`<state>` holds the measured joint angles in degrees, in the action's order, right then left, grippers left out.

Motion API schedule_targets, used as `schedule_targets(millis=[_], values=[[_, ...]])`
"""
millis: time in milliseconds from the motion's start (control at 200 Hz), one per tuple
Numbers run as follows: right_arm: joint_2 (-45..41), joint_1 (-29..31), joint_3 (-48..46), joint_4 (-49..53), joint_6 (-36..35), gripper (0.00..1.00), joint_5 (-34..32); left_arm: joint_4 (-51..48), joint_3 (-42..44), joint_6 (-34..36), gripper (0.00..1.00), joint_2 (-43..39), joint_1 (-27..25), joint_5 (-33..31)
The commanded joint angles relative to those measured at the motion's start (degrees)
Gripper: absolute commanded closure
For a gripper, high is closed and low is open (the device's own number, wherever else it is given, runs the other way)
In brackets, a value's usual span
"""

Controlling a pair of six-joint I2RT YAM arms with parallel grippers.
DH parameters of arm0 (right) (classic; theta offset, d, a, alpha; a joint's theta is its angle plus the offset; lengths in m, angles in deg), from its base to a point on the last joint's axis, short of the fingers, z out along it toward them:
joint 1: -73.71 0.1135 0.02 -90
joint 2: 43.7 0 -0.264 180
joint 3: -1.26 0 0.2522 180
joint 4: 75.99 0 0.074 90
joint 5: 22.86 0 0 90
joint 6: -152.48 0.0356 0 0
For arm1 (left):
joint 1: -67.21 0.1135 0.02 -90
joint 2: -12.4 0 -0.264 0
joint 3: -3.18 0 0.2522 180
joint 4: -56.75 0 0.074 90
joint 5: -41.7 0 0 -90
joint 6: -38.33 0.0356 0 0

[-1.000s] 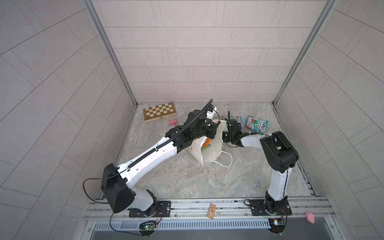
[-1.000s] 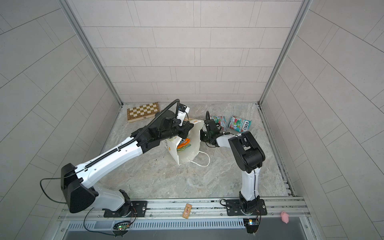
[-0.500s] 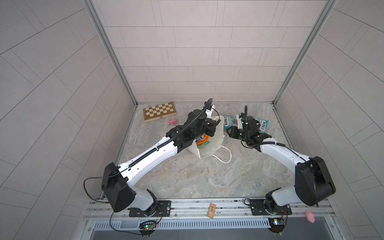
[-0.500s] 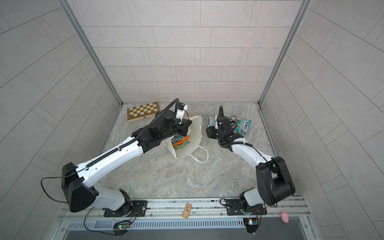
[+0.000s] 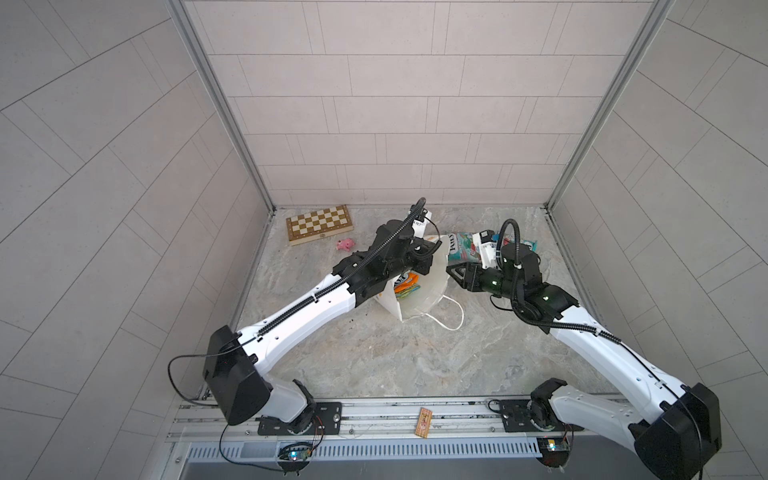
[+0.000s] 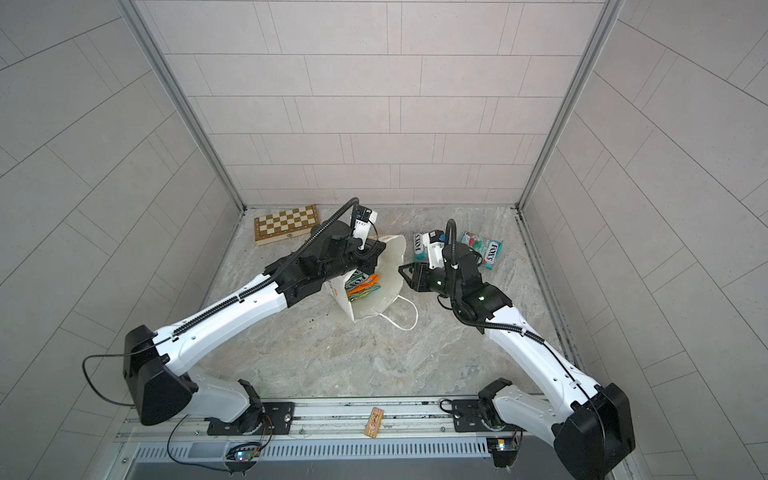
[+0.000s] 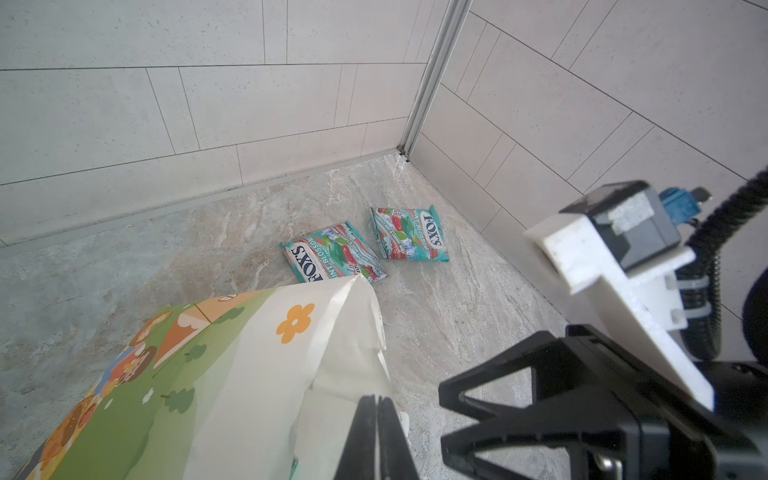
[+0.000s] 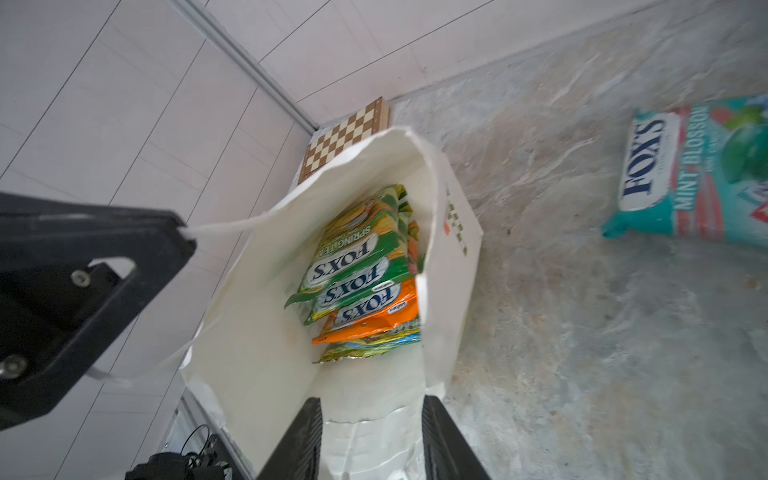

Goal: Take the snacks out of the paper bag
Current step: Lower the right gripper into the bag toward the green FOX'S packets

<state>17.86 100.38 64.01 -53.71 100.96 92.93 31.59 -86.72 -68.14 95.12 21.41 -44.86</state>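
Left claw [image 7: 377, 401] pinched shut on cord handle [image 8: 224, 228] of white paper bag [image 8: 249, 353], which lies tipped on marble worktop [image 5: 374, 353], mouth held open. Right claw [image 8: 372, 401] part-open, empty, at rim. Glossy green-yellow and orange candy packets [image 8: 361, 266] stacked inside; two teal candy packets [image 7: 332, 257] already out. Best approach: enter low, nip topmost packet's near edge, avoid the paper.

Both arms reach inward, left tool [image 7: 376, 409] pinched shut, right tool [image 8: 372, 405] facing it with jaws apart

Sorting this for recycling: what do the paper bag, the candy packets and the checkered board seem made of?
Paper bag: matte white paper, creased and crumpled at the rim. Candy packets: glossy plastic film, perhaps foil-lined, with shiny wrinkles. Checkered board: apparently wood, light and dark squares in a brown frame.
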Motion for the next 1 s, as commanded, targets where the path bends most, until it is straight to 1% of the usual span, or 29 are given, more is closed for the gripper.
schedule_targets(millis=[0,90,185,320,405,480,580,816,996], values=[[0.71,3.66,-1.43,-5.16,4.73,0.61,2.17,-0.04,-0.21,0.60,1.00,0.08,-0.35,-1.06],[3.29,7.06,-1.88,-8.28,6.23,0.65,1.56,0.35,0.07,0.62,1.00,-0.27,-0.34,-1.63],[7.03,9.31,-1.56,-10.54,7.45,0.69,1.67,0.94,0.51,0.65,1.00,-0.69,-0.39,-2.11],[12.41,10.58,-0.68,-13.07,9.30,0.74,3.08,1.16,0.81,0.50,1.00,-0.82,-0.35,-3.17],[15.26,10.73,-0.27,-14.07,9.44,0.75,3.74,1.37,0.98,0.47,1.00,-1.05,-0.35,-3.44],[16.85,10.75,0.19,-12.30,8.13,0.75,2.25,1.44,1.12,0.47,1.00,-1.30,-0.34,-4.03],[18.18,10.34,1.34,-8.86,5.31,0.75,-1.90,2.08,1.74,0.48,1.00,-1.90,-0.35,-4.63],[22.61,7.85,6.05,-2.07,0.11,0.75,-8.16,3.26,2.62,0.18,1.00,-2.78,-0.35,-5.82],[25.89,6.63,10.92,4.19,-0.78,0.75,-13.27,5.24,3.86,-0.45,1.00,-3.48,-0.40,-6.09]])
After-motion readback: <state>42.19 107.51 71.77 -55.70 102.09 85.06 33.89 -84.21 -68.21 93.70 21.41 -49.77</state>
